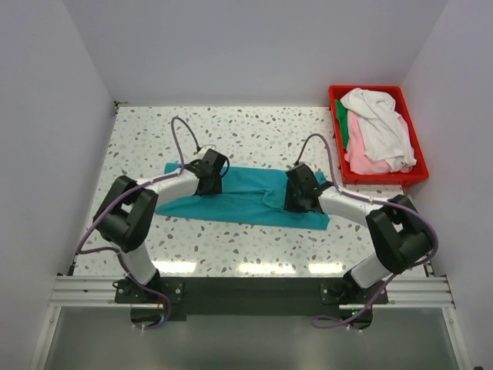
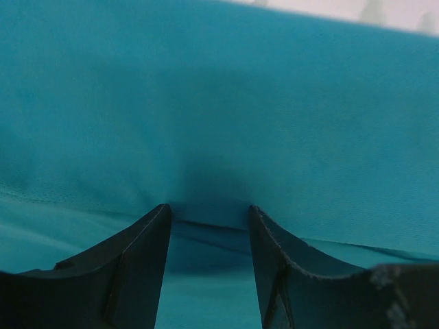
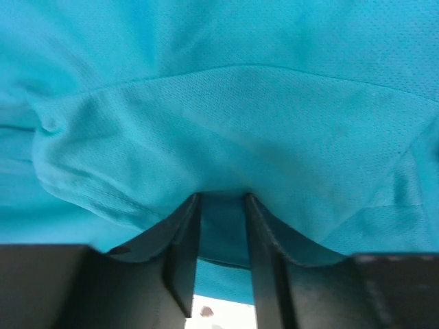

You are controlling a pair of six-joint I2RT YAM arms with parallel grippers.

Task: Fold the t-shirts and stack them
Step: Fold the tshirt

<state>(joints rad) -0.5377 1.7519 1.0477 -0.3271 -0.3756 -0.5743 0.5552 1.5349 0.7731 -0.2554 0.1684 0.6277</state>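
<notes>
A teal t-shirt (image 1: 239,202) lies across the middle of the table as a long folded band. My left gripper (image 1: 209,171) is down on its far left part. In the left wrist view its fingers (image 2: 147,253) stand apart, with a fold edge of the teal cloth (image 2: 219,103) between the tips, not pinched. My right gripper (image 1: 299,191) is on the shirt's right part. In the right wrist view its fingers (image 3: 264,253) stand close together with a layer of teal cloth (image 3: 226,103) between them and beneath them. White, pink and dark green t-shirts (image 1: 377,131) are piled in the bin.
A red plastic bin (image 1: 416,176) stands at the far right of the speckled table (image 1: 254,131). White walls close in the left, back and right sides. A metal rail (image 1: 246,289) runs along the near edge by the arm bases.
</notes>
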